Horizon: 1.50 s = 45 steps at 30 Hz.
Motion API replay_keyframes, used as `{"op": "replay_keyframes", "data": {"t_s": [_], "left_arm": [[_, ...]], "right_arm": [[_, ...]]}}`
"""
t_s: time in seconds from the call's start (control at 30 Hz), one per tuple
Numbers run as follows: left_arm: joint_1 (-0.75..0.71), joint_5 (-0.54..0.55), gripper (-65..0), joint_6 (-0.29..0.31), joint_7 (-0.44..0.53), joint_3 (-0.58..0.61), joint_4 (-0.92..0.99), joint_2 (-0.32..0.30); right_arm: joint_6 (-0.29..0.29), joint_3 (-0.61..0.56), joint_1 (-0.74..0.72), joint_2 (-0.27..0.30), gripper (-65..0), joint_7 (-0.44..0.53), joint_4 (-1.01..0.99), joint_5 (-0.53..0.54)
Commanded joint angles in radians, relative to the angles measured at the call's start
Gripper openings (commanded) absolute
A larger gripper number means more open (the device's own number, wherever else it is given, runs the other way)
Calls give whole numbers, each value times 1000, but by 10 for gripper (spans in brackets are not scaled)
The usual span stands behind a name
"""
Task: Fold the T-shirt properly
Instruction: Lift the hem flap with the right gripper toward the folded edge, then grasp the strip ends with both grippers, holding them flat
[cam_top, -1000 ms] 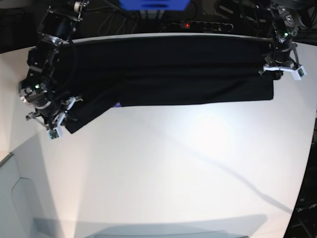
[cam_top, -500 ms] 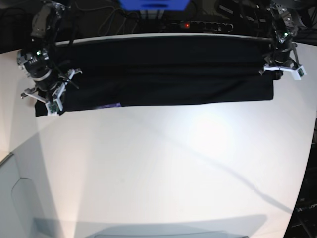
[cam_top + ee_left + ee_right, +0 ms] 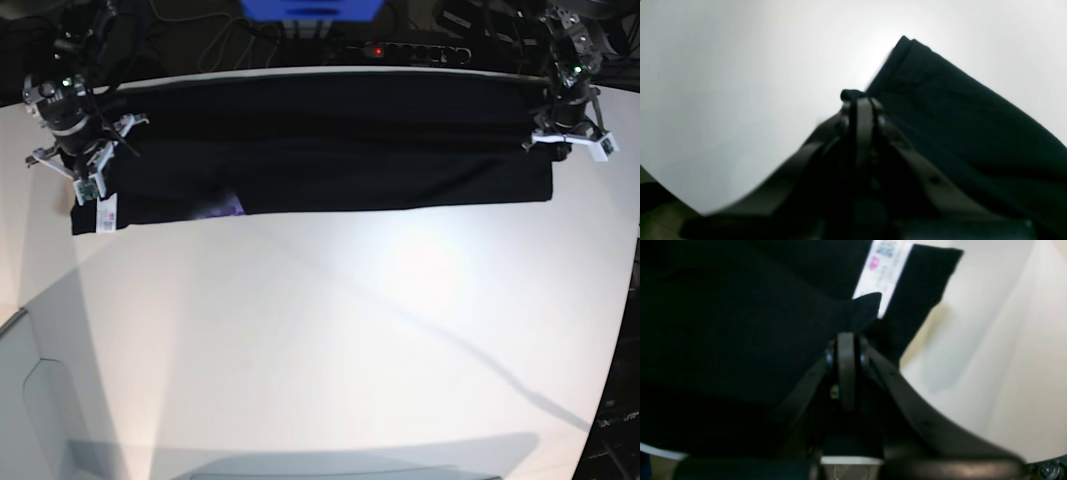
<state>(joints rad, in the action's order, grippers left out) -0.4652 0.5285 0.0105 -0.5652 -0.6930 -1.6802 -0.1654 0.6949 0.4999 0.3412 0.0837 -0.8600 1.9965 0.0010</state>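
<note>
Cloth runs as one long black band along the far edge of the surface [image 3: 330, 330]: that is your T-shirt [image 3: 330, 150], already doubled lengthwise, so the first fold looks done to you. Your left claw [image 3: 857, 100] is closed on a small tuft of fabric at one end of the T-shirt, with the band's corner just beyond it. Your right claw [image 3: 846, 340] is shut too, pinching a black point of cloth at the T-shirt's other end, right beside a white care label [image 3: 882, 265] that lies flat on the black cloth. Judging by the shape, you have a strip, not a packet: the crosswise folds that bring the T-shirt's two ends together are still to do.
</note>
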Motion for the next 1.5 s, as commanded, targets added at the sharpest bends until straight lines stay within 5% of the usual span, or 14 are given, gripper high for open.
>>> {"op": "replay_keyframes", "data": {"t_s": [0.0, 0.23, 0.5, 0.83, 1.1, 1.47], "left_arm": [[-4, -1, -644, -5, 24, -9, -14, -13], [-23, -1, -644, -5, 23, -11, -14, -21], [-36, -1, -639, -4, 23, -14, -27, -24], [-54, -1, -379, -4, 23, -15, -28, -26], [-83, -3, -163, -4, 23, -17, -117, -26], [-108, -1, -131, -4, 23, -64, -105, -24]], "right_arm": [[3, 15, -4, 14, -650, 17, 14, 0], [3, 21, 5, 11, -650, 17, 13, 0], [3, 15, -8, 8, -559, 17, 4, 0], [3, 72, -27, 4, -453, 18, -36, 4], [3, 257, -115, -92, -449, 26, 20, 4], [3, 61, -14, -158, -449, 23, 13, 6]]}}
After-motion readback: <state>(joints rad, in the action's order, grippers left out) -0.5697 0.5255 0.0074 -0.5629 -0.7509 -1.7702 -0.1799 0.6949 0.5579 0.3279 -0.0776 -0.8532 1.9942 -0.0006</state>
